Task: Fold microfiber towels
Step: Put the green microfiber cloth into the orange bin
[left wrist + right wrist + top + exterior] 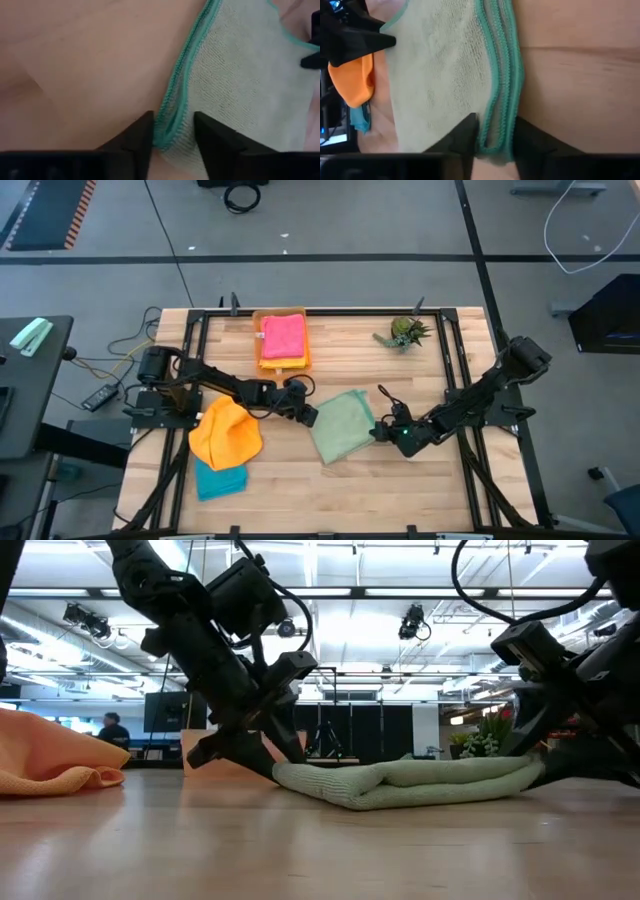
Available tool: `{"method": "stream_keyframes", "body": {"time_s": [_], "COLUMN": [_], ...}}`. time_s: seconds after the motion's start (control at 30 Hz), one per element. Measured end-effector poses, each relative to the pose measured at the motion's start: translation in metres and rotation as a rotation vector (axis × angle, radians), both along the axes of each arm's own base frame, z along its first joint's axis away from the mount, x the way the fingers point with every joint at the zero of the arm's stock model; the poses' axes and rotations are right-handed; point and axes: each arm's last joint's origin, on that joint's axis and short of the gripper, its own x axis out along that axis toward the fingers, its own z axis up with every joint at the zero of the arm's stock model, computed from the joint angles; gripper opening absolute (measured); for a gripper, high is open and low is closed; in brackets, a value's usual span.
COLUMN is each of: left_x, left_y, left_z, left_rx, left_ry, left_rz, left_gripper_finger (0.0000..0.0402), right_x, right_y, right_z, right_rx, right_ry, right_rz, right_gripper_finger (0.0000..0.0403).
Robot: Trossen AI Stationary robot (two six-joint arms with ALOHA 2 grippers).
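i've got both grippers closing on the sage towel (343,426), mid-table below the plant (404,332): left gripper (172,132) on its left edge, right gripper (494,134) on its right. next i'd lift together for fold 2.

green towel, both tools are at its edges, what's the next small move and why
Probably close both fully on the hems, then lift. The left tool and right tool each straddle a stitched edge of the sage green towel, which lies folded flat on the table, so neither grip looks firm yet.
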Motion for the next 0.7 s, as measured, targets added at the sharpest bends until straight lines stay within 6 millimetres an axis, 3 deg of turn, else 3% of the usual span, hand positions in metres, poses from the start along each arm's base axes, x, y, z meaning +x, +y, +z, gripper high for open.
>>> {"method": "stream_keyframes", "body": {"time_s": [0.23, 0.43, 0.57, 0.7], "left_x": [0.001, 0.004, 0.002, -0.006], "left_y": [-0.002, -0.001, 0.002, 0.009], "left_z": [0.000, 0.010, 0.037, 0.072], "left_rx": [-0.031, -0.037, -0.022, 0.036], "left_ry": [-0.014, -0.087, -0.180, -0.281], "left_rz": [-0.008, 0.017, 0.031, 0.078], "left_gripper_finger": [0.0019, 0.0019, 0.0012, 0.0013], "right_x": [0.001, 0.008, 0.015, 0.026], "right_y": [-0.003, -0.008, -0.022, -0.046], "right_z": [0.000, 0.018, 0.045, 0.085], "right_rx": [-0.067, -0.138, -0.188, -0.273], "right_ry": [0.009, -0.021, -0.052, -0.066], "right_rz": [0.033, 0.081, 0.115, 0.146], "right_gripper_finger": [0.0021, 0.0010, 0.0009, 0.0008]}}
